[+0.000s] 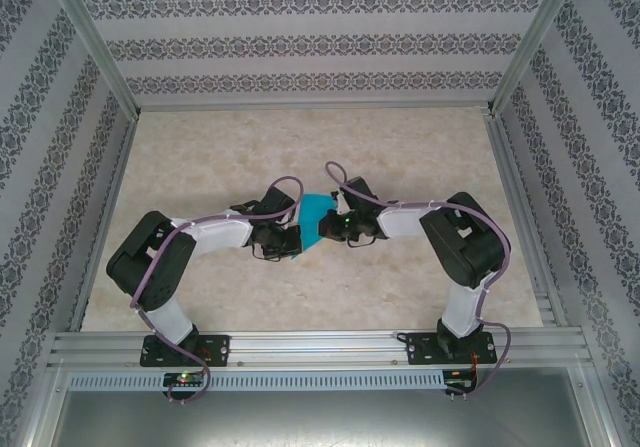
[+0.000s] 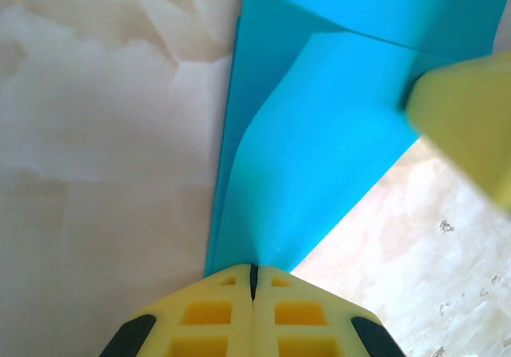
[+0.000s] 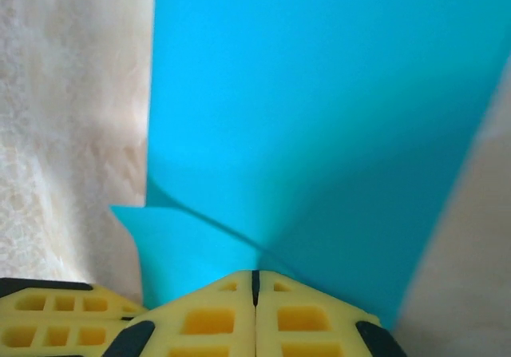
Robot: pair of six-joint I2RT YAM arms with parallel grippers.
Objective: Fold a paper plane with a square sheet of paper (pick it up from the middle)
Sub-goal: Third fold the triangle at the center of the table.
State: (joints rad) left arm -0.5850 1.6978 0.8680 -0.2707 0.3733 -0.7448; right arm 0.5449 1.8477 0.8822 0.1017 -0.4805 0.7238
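The teal-blue sheet of paper is folded into layers with a slanted crease and is held between my two arms above the middle of the table. My left gripper is shut on the sheet's near corner. My right gripper is shut on the paper from the opposite side, where a crease runs into its jaws. In the top view the left gripper and right gripper almost meet. The right gripper's yellow finger shows in the left wrist view. The paper plane is not finished yet.
The marbled beige table is walled in by patterned panels and an aluminium frame. A metal rail at the near edge carries both arm bases. Purple cables loop over the wrists.
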